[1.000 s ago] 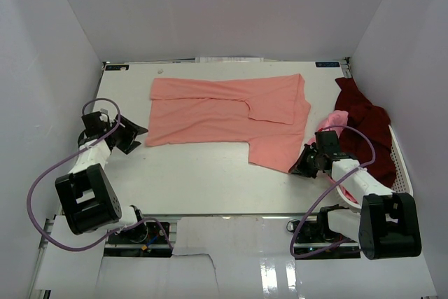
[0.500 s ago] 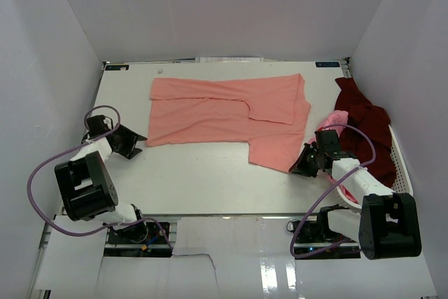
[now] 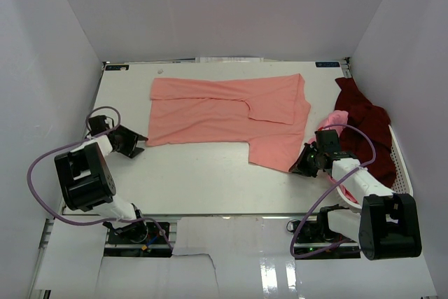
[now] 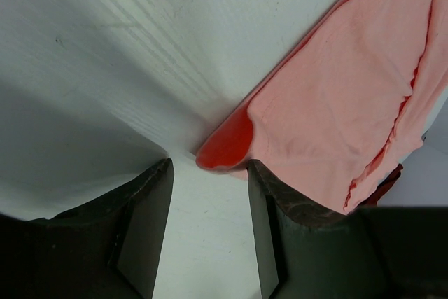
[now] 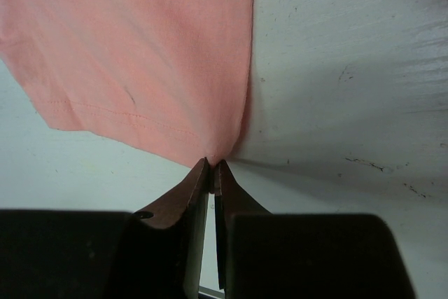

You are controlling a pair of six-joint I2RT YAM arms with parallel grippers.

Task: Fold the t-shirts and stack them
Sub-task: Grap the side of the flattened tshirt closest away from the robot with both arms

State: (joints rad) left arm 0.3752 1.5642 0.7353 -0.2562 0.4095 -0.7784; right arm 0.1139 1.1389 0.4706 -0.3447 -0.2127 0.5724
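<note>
A salmon-pink t-shirt point(image 3: 224, 113) lies flat across the middle of the table, its far side folded over. Low on the table, my left gripper point(image 3: 134, 144) is at the shirt's near left corner. In the left wrist view that corner point(image 4: 225, 148) curls up just ahead of the open gripper point(image 4: 210, 173), with nothing between the fingers point(image 4: 148, 197). My right gripper point(image 3: 302, 165) is shut on the shirt's near right corner, pinched at the tips point(image 5: 213, 164) with the cloth point(image 5: 140, 47) spreading away from it. A lighter pink t-shirt point(image 3: 334, 120) and a dark maroon t-shirt point(image 3: 360, 127) lie heaped at the right.
A white slotted basket point(image 3: 399, 155) stands at the right edge under the heaped shirts. White walls close in the table on the left, back and right. Purple cables loop off both arms near the front edge.
My left arm has swung lower and its gripper has slid down to the shirt's near left corner, with the jaws narrowing somewhat. The right gripper and the shirt have stayed put.
</note>
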